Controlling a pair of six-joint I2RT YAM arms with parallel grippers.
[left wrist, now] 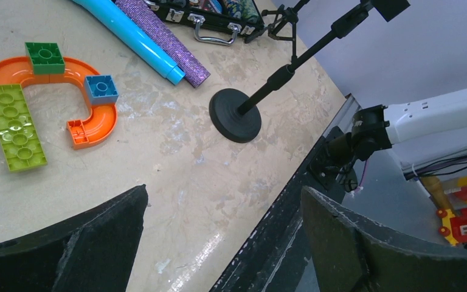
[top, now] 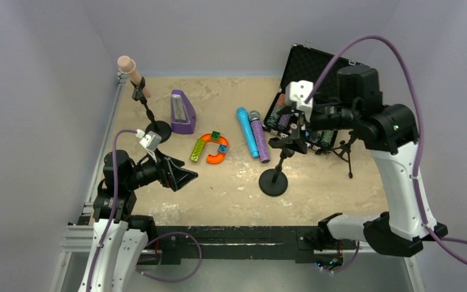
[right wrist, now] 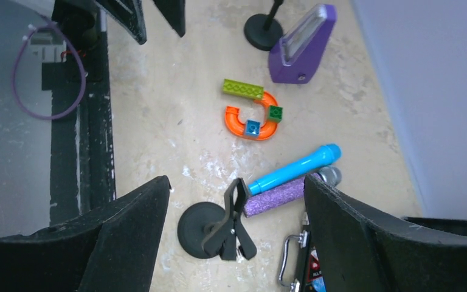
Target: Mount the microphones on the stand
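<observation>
A pale pink microphone [top: 132, 74] sits clipped in the far-left stand [top: 158, 131]. A light blue microphone [top: 247, 132] and a glittery purple microphone [top: 258, 135] lie side by side on the table; both also show in the right wrist view, blue microphone [right wrist: 295, 169] and purple microphone [right wrist: 280, 196]. The middle stand [top: 273, 181] carries an empty black clip [right wrist: 234, 219]. My right gripper [right wrist: 237, 188] hovers open above that clip, touching nothing. My left gripper [left wrist: 225, 201] is open and empty over the near left of the table.
A purple metronome [top: 181, 112] and an orange toy track with bricks [top: 211, 149] lie left of the microphones. An open black case [top: 307, 73] stands at the back right, with a small tripod [top: 343, 149] beside it. The table's black front edge [left wrist: 292, 201] runs on the near side of my left gripper.
</observation>
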